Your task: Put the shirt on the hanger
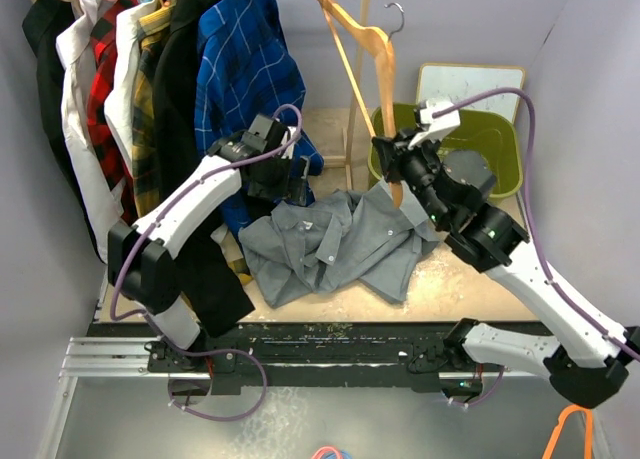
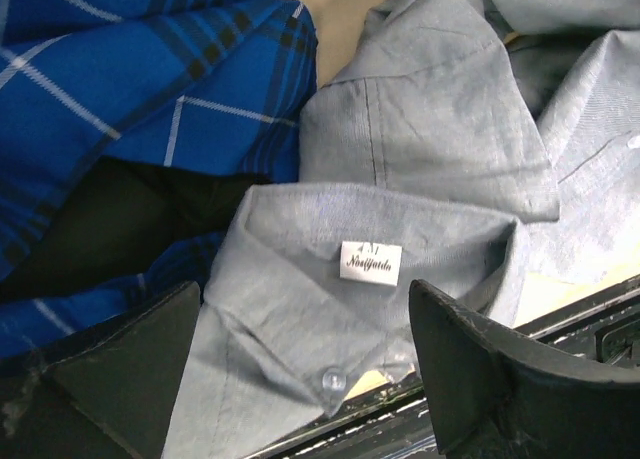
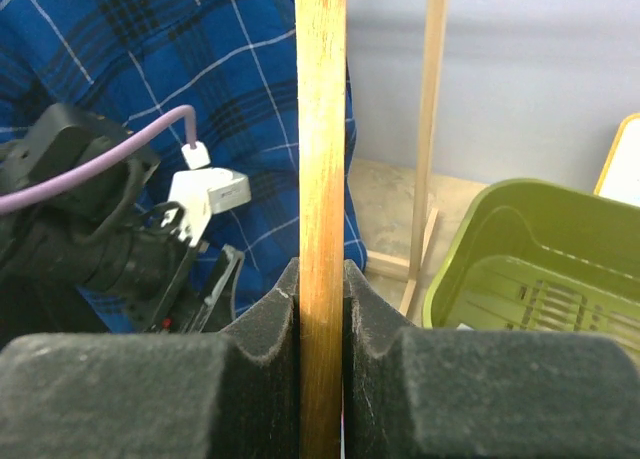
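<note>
The shirt lies crumpled mid-worktop toward the near edge, with its collar at the far-left end, directly beneath the left gripper, whose jaws stand spread. The right gripper pinches one arm of the hanger, held steeply over the shirt's right end with its hook toward the far edge. Its lower tip possibly touches fabric, but that is hidden. The left arm is nearer the collar.
</note>
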### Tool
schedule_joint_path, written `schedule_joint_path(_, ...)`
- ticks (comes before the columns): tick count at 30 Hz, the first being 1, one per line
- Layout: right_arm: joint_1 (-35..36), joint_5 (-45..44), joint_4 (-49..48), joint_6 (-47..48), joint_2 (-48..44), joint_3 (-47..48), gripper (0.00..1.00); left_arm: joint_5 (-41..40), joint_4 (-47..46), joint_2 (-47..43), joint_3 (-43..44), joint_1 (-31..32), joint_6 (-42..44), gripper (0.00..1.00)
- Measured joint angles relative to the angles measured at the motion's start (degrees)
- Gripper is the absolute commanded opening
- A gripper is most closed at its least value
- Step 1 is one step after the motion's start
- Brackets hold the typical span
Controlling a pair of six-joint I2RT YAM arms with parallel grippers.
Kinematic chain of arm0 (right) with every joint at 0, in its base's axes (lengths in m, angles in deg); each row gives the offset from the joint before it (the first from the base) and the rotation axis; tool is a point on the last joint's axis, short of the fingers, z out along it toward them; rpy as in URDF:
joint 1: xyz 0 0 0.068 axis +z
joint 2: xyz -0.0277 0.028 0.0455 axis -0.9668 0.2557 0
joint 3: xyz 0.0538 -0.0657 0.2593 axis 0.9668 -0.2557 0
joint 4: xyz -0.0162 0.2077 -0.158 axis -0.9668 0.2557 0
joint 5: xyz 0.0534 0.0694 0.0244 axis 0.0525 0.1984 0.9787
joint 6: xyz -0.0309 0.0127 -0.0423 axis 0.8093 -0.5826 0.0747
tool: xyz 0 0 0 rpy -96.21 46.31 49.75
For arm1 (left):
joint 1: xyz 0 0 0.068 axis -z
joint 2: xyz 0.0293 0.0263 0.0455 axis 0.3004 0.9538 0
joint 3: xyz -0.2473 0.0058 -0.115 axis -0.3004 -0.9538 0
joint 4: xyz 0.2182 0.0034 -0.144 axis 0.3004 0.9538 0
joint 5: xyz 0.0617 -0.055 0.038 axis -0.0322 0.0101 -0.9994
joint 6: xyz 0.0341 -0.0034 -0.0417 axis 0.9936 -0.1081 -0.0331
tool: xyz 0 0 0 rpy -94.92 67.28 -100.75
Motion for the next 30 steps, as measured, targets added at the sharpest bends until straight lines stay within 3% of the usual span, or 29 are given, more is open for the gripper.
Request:
schedule_joint_path(4,0.0,-0.28,0.02,-1.53,-4.9,-5.07,0.0,0.52,0.39,3.76,1.53,0.24,-1.57,0.8)
schedule_joint_path(7,0.0,-0.39,0.46,-2.95,-7.26,-9.33,0.0,0.74,0.55,4.22,0.68,0.74,-1.88,0.67)
schedule_joint_path(11,-0.04,0.0,2.51,-6.01,-9.75,-14.6,0.0,1.09,0.04,4.07,-1.33,1.55,-1.99,0.43)
schedule_joint_path(15,-0.04,1.92,6.14,-10.82,-13.94,-19.5,0.0,1.27,-0.09,3.8,-3.41,1.81,-1.44,0.11)
schedule_joint_path(17,-0.04,3.06,9.35,-13.49,-16.44,-21.2,0.0,1.01,-0.17,3.32,-3.93,1.81,-0.98,0.03)
schedule_joint_path(24,-0.04,10.82,18.64,-22.8,-23.91,-23.71,0.0,-0.85,-0.07,-1.49,-4.44,1.81,1.42,0.0)
schedule_joint_path(30,-0.07,23.93,22.08,-29.99,-29.64,-27.89,0.0,-0.68,-0.02,-8.55,-5.62,1.81,4.15,0.0)
